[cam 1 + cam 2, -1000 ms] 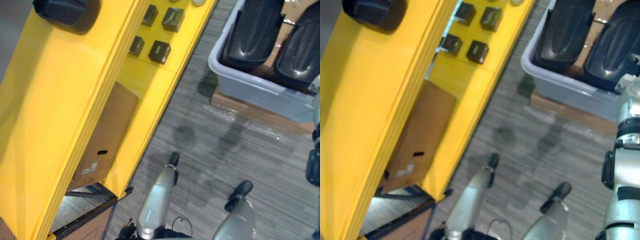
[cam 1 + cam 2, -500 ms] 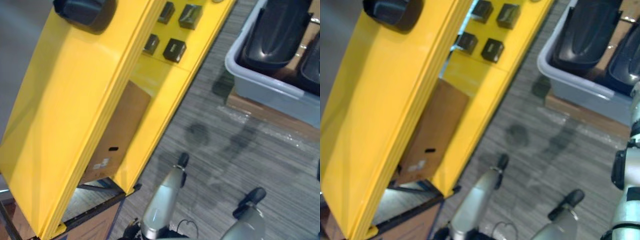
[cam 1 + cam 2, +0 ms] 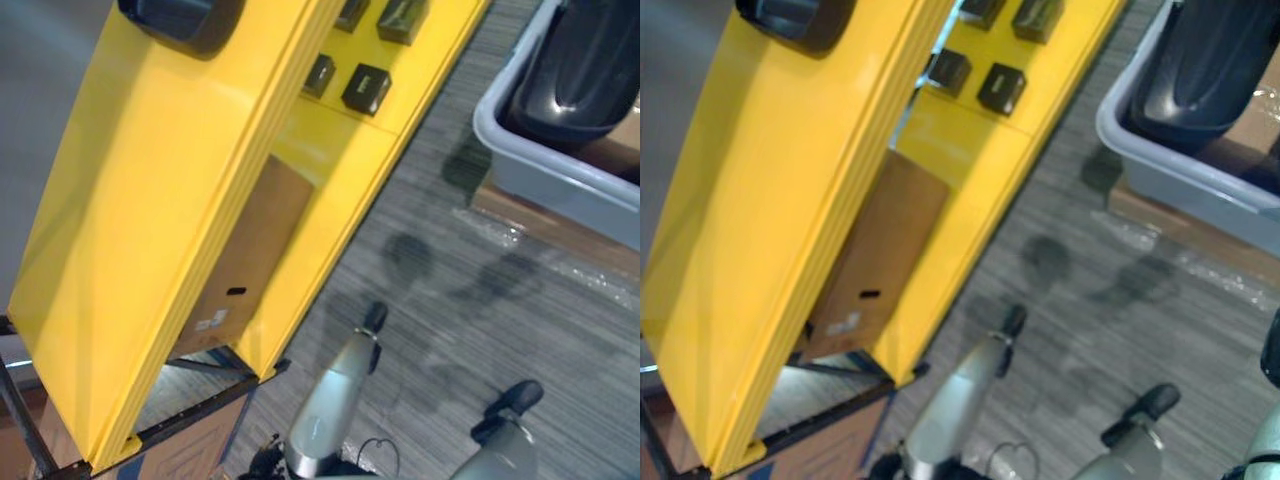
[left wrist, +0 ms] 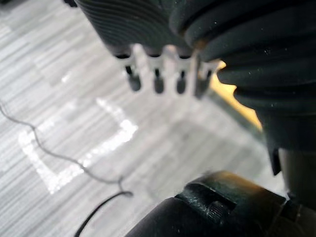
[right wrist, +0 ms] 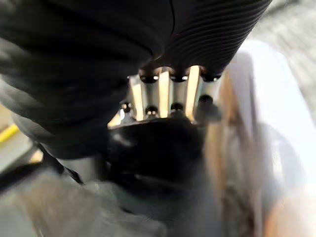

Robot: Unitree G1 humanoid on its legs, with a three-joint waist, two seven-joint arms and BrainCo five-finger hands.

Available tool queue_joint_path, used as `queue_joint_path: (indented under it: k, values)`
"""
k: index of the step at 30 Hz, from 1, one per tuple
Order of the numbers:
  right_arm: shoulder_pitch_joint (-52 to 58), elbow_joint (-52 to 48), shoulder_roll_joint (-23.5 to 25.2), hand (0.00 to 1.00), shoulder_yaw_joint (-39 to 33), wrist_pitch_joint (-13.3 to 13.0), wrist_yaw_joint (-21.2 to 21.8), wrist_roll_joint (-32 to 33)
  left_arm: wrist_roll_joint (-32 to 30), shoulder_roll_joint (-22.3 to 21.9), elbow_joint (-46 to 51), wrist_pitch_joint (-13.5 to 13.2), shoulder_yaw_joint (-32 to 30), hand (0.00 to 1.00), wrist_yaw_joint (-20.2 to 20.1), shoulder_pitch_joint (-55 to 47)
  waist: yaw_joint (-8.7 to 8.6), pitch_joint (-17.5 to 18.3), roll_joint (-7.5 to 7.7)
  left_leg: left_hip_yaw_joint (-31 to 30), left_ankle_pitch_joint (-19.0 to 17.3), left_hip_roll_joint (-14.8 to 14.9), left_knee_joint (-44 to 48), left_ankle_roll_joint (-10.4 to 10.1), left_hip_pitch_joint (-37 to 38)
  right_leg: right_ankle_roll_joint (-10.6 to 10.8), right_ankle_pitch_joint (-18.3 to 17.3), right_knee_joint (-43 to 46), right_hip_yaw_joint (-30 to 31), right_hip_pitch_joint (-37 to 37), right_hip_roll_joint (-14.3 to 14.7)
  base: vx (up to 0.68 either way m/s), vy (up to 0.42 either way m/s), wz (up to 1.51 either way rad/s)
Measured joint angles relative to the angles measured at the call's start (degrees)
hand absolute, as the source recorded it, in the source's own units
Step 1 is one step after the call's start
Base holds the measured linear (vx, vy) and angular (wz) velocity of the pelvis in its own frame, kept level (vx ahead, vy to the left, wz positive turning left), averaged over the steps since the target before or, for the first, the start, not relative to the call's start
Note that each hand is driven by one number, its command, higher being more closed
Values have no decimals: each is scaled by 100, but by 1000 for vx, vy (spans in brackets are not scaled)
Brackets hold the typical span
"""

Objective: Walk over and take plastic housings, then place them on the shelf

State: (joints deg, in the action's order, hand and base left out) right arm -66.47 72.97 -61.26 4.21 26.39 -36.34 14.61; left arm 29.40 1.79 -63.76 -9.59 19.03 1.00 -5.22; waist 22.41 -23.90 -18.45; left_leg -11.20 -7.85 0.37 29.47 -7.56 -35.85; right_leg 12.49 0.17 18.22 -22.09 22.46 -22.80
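A black plastic housing [image 3: 580, 70] lies in a grey tub [image 3: 540, 175] at the upper right of the eye views. In the right wrist view my right hand [image 5: 170, 94] is down inside the tub [image 5: 261, 108], its fingers curled onto a black housing [image 5: 153, 148]. Another black housing [image 3: 185, 18] lies on top of the yellow shelf [image 3: 150, 200] at the left. My left hand [image 4: 158, 69] hangs over the grey floor with straight fingers and holds nothing.
Several small black blocks [image 3: 366, 88] sit on a lower yellow shelf level. A cardboard box [image 3: 245, 260] stands under the shelf. The tub rests on a cardboard base on the grey carpet. Open floor lies between shelf and tub.
The camera has moved, so the whole scene has slid right and up. My right forearm has nearly left the eye views' right edge.
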Motion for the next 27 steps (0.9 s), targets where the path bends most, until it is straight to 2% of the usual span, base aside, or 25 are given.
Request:
queue_joint_path:
  k: [5,7,10,12,16,17,18,20,21,23,25,27]
  values:
    - [-1,68,29,100,1,273,9,-345,4,19,89,-85,3,0,65,-1,9,0,0,-7,-18,19,-3,8,95,4,68,-172,-45,-187,54,-8,1,-1]
    - [-1,79,37,100,44,292,12,-579,9,62,198,-171,-2,0,135,-2,5,-2,3,-13,-18,45,-2,8,98,0,117,-250,-66,-232,97,0,0,0]
    - [-15,117,66,100,150,257,74,-755,176,209,598,-376,23,0,170,-7,-24,-15,21,-16,-19,87,-24,5,200,-4,141,-320,-85,-355,129,0,0,0]
    - [-100,118,217,100,163,123,200,-900,165,229,995,-534,20,0,261,26,-148,-56,75,5,-22,105,-67,0,299,-18,158,-378,-83,-447,168,-23,-20,-6]
    - [-125,115,293,100,214,0,264,-1169,203,314,1281,-540,-28,0,462,2,-257,-163,218,67,-33,209,-103,-18,389,-35,171,-402,-14,-467,246,-15,-31,-14]
    - [-130,107,320,100,263,-57,262,-1264,206,363,1443,-547,-30,0,561,-22,-313,-169,227,78,-33,235,-105,-18,408,-39,174,-403,5,-468,270,-6,-40,-10]
    - [-130,101,386,100,273,-111,260,-1332,211,419,1637,-573,-43,0,696,-56,-380,-237,320,98,-32,282,-126,-19,463,-42,175,-406,25,-499,287,-6,-49,-10]
    - [-127,100,520,100,270,-121,255,-1344,205,502,1867,-590,-88,0,823,-111,-471,-284,385,116,-32,309,-178,-19,597,-47,179,-448,29,-614,308,-3,-35,-8]
    - [-128,84,619,100,261,-127,241,-1374,206,578,2099,-586,-99,0,977,-203,-565,-357,487,136,-40,326,-213,-31,714,-55,180,-498,28,-725,331,-14,-28,-8]
    - [-126,27,636,100,246,-133,191,-1395,204,666,2460,-557,-108,0,1130,-384,-597,-439,604,155,-45,372,-246,-40,769,-68,186,-532,32,-768,363,-20,-21,-7]
    - [-123,-59,661,100,159,-152,109,-1617,149,750,2872,-361,-197,0,1285,-535,-616,-517,718,161,-31,403,-295,-61,816,-88,201,-577,31,-804,413,-15,-21,-5]
    - [-70,-145,757,100,96,-308,92,-1791,98,853,3355,-49,-218,0,1522,-728,-666,-570,798,162,-29,409,-306,-64,892,-88,202,-586,29,-882,425,0,0,0]
